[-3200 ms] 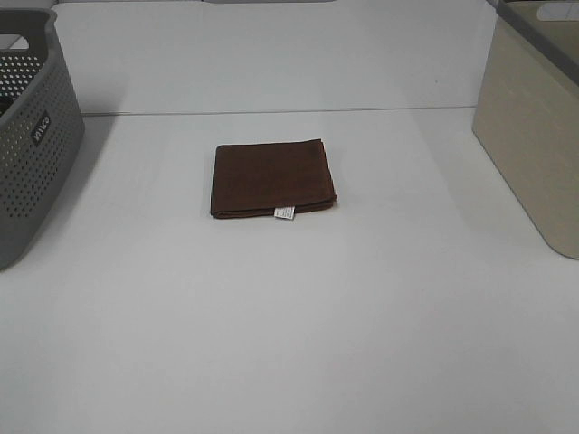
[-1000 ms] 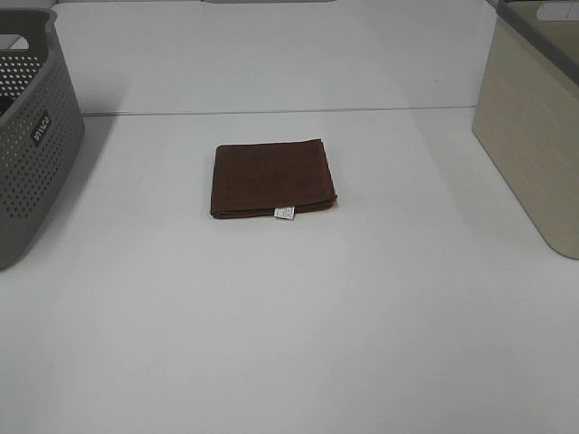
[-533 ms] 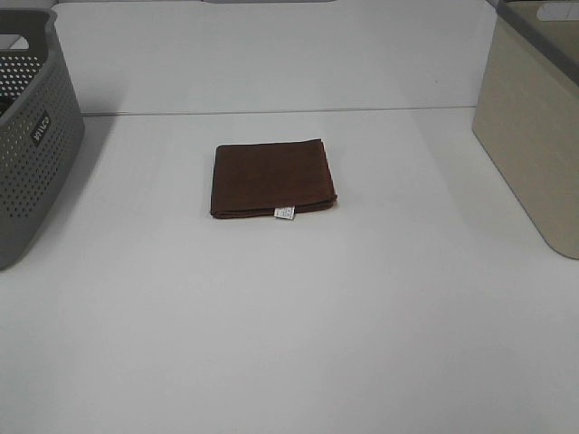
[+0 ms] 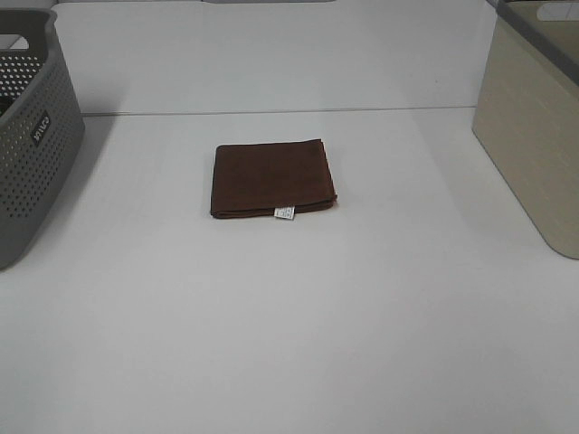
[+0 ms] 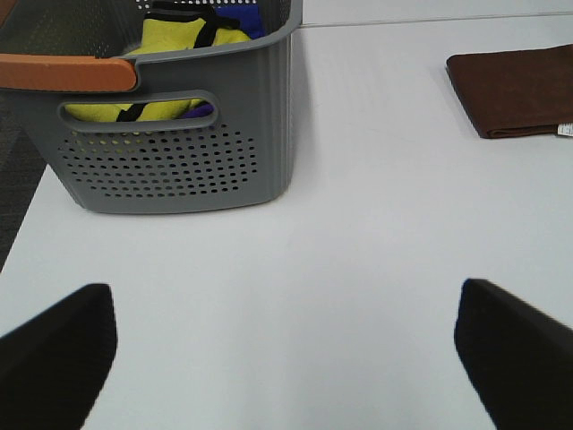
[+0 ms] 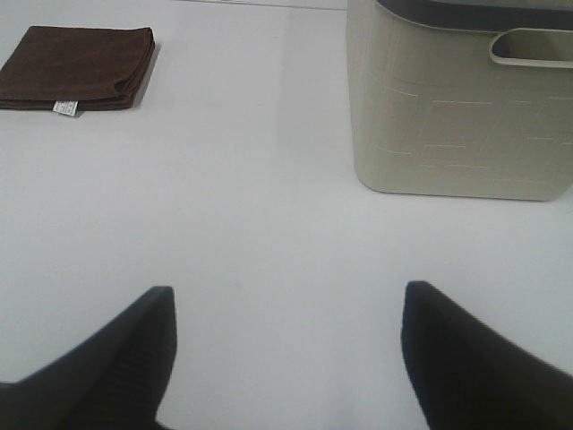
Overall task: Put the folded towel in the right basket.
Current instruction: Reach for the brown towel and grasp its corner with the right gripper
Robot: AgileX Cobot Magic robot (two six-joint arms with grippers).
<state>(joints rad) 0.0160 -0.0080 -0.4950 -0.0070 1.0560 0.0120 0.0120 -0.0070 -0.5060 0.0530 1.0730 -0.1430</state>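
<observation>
A folded brown towel [image 4: 272, 177] with a small white tag lies flat on the white table, in the middle. It also shows in the left wrist view [image 5: 517, 90] and the right wrist view [image 6: 79, 67]. The beige right basket [image 4: 536, 117] stands at the table's right edge and shows in the right wrist view [image 6: 457, 116] too. Neither arm shows in the exterior high view. My left gripper [image 5: 282, 358] is open and empty, far from the towel. My right gripper [image 6: 286, 358] is open and empty, between towel and beige basket but well short of both.
A grey perforated basket [image 4: 32, 136] stands at the table's left edge; in the left wrist view [image 5: 170, 116] it holds yellow and blue cloth and has an orange handle. The white table [image 4: 289, 316] spreads between the baskets.
</observation>
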